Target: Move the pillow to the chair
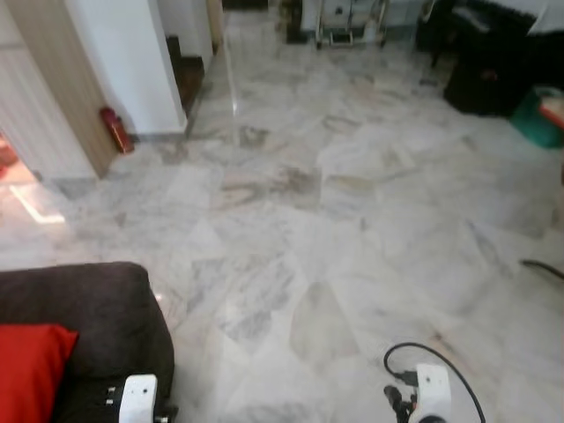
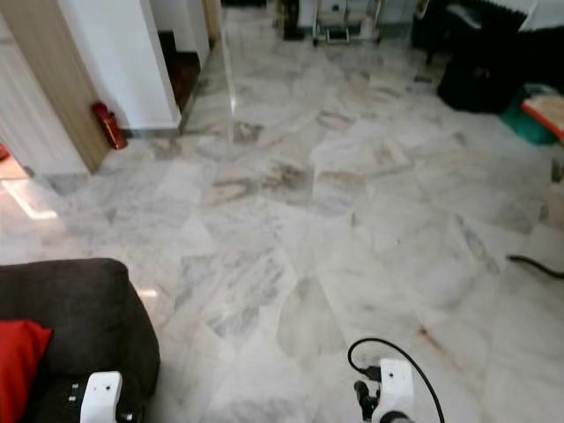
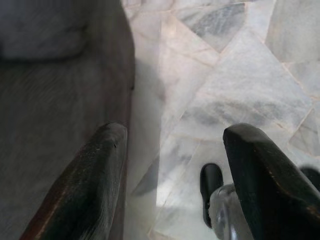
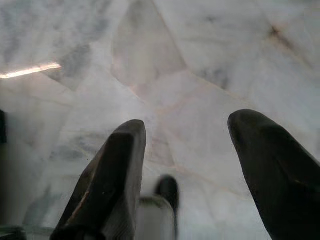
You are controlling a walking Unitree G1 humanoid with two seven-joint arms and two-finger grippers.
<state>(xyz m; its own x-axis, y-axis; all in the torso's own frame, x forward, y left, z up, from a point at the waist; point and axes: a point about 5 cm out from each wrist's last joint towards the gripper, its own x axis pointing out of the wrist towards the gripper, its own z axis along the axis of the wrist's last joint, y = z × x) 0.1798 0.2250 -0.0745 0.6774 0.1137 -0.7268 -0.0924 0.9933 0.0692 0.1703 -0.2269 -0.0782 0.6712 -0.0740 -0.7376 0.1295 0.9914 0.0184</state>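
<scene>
No readable text for you here, no labels, brands, numbers or signs legible on anything in view, the red cylinder (image 1: 115, 129) by the far left wall too small and blurred to read

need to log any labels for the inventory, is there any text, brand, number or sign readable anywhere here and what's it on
None: no word, number or sign can be read in any view.
The red fire extinguisher by the wall corner is too small and blurred to show a label.
The red pillow on the dark sofa looks plain.
The green box by the dark furniture at far right is too blurred to tell.
</scene>
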